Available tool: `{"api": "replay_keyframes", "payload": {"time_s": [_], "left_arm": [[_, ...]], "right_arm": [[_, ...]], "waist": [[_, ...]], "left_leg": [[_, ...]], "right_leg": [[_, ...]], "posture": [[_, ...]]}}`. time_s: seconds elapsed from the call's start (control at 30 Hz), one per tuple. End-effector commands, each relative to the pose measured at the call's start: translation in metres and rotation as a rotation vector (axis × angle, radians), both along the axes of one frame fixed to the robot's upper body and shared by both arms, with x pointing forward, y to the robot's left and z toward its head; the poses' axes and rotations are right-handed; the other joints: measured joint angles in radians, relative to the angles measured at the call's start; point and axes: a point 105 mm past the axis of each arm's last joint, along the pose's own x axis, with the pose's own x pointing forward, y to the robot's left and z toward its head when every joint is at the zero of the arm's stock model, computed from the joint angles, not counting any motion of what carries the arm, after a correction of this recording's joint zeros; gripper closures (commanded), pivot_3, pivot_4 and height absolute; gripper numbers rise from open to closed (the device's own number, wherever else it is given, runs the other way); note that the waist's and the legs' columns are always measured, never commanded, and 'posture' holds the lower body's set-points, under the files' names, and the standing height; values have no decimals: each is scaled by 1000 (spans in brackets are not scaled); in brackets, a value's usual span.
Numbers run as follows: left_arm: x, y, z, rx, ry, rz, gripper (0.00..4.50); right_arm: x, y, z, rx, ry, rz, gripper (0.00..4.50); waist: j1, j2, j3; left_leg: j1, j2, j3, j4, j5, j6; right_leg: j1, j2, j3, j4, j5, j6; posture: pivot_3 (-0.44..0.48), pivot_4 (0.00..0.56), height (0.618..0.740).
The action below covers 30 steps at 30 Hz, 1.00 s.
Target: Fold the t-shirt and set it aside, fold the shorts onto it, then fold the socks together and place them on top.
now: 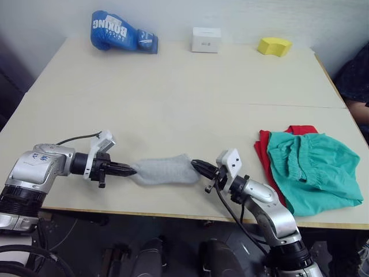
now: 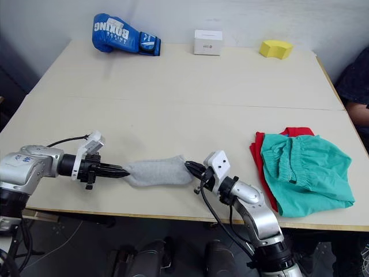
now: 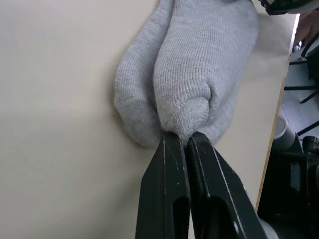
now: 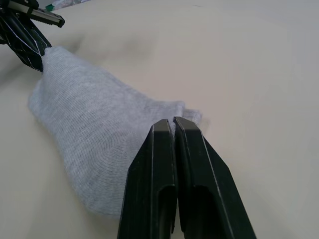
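Left gripper (image 1: 128, 169) clamped tight on toe end of the socks (image 1: 164, 169), fingers pinched onto grey knit. Right gripper (image 1: 199, 166) likewise closed on the opposite, cuff end. Socks stretched flat between the two grippers near front edge of the table (image 1: 173, 92), long axis running left-right across the table, toe toward robot's left, cuff toward robot's right. Two socks, stacked one over the other: two rounded toes side by side in left wrist view (image 3: 189, 84), doubled cuff edge in right wrist view (image 4: 99, 149).

To the right, near front right corner: one pair of the shorts (image 1: 314, 170), teal-green, lying folded on top of the t-shirt (image 1: 264, 151). One t-shirt, red, mostly covered, showing along left edge and back edge of the shorts. Pile well apart from the socks.

Along far edge of table: one blue boxing glove (image 1: 120, 32) at far left, one small white box (image 1: 206, 40) in the middle, one yellow block (image 1: 274, 46) toward far right. Part of a person (image 1: 354, 81) just past right table edge.
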Motion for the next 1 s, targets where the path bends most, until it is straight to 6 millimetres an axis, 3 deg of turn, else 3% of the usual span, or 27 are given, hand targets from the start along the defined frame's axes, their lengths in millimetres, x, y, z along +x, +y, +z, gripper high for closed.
{"api": "replay_keyframes", "payload": {"time_s": [0.03,0.4,0.5,0.63,0.7,0.8,0.83,0.93,1.0], "left_arm": [[9,3,11,-7,-70,34,4474],[11,4,6,-19,-41,69,4474],[13,7,3,5,-74,99,3790],[5,8,15,-41,-173,68,2533],[0,14,27,-80,-244,76,2521],[-11,20,37,-109,-306,80,2521],[-15,20,40,-108,-332,72,2712],[-26,9,48,-136,-393,48,3467],[-25,-3,50,-160,-450,51,4135]], "right_arm": [[1,4,13,25,-62,14,4500],[4,7,6,20,-66,2,4500],[3,4,7,29,-67,6,3788],[1,-6,19,35,-110,-12,2402],[-3,-11,30,19,-149,5,1727],[-14,-4,46,24,-176,93,1727],[-18,0,51,30,-184,123,1700],[-25,21,57,45,-177,221,2383],[-27,34,49,10,-185,268,3117]], "waist": [[-1,0,0],[-1,0,0],[-1,0,0],[-3,0,0],[-3,0,0],[-3,0,0],[-3,0,0],[-5,0,0],[-3,0,0]], "left_leg": [[0,0,0,1,0,0],[0,0,-1,4,0,0],[0,0,-1,4,0,0],[0,0,-1,4,0,1],[0,0,-2,4,-1,1],[0,1,-2,4,-1,1],[0,1,-2,4,-1,1],[0,1,-3,4,-1,1],[1,1,-3,4,-1,0]], "right_leg": [[0,0,0,0,0,0],[1,0,-1,2,0,0],[1,0,-1,2,0,0],[1,0,-1,2,0,0],[1,0,-1,2,0,0],[2,0,-1,2,0,0],[2,0,-1,2,0,0],[2,0,-1,2,0,0],[2,0,-2,2,0,0]], "posture": [[0,150,740],[0,150,740],[0,150,740],[0,150,740],[0,150,740],[0,150,740],[0,150,740],[0,150,740],[0,150,740]]}}
